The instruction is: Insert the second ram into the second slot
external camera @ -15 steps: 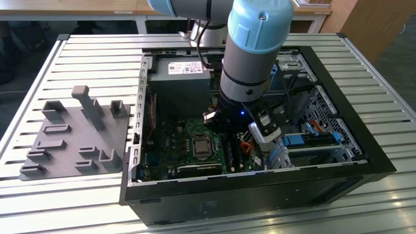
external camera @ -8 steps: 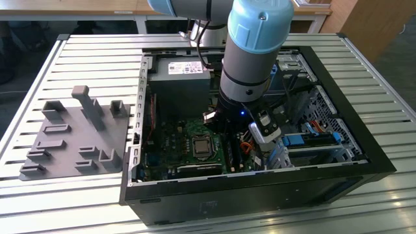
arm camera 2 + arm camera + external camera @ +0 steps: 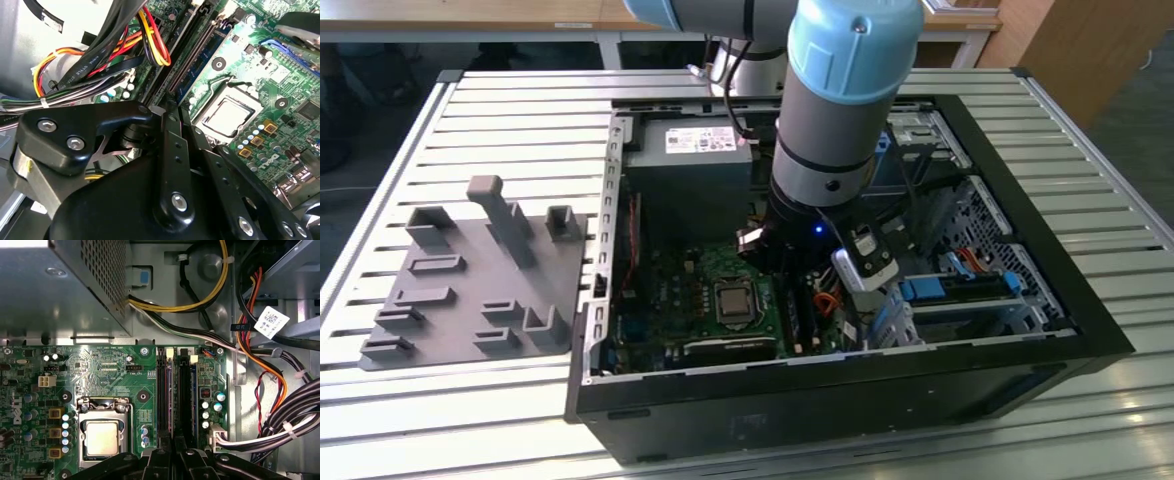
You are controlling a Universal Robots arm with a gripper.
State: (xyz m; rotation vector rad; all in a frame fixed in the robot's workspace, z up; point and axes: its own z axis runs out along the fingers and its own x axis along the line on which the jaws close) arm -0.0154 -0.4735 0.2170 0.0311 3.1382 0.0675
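Gripper (image 3: 175, 455), black, low over memory slots (image 3: 176, 390), just beside processor socket (image 3: 102, 436) on green motherboard (image 3: 110, 371); its claw stands together, clamped on nothing.

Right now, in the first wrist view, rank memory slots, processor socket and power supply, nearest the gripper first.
1. Memory slots: directly ahead of the gripper.
2. Processor socket: beside the slots, on the board.
3. Power supply: beyond the board's edge.
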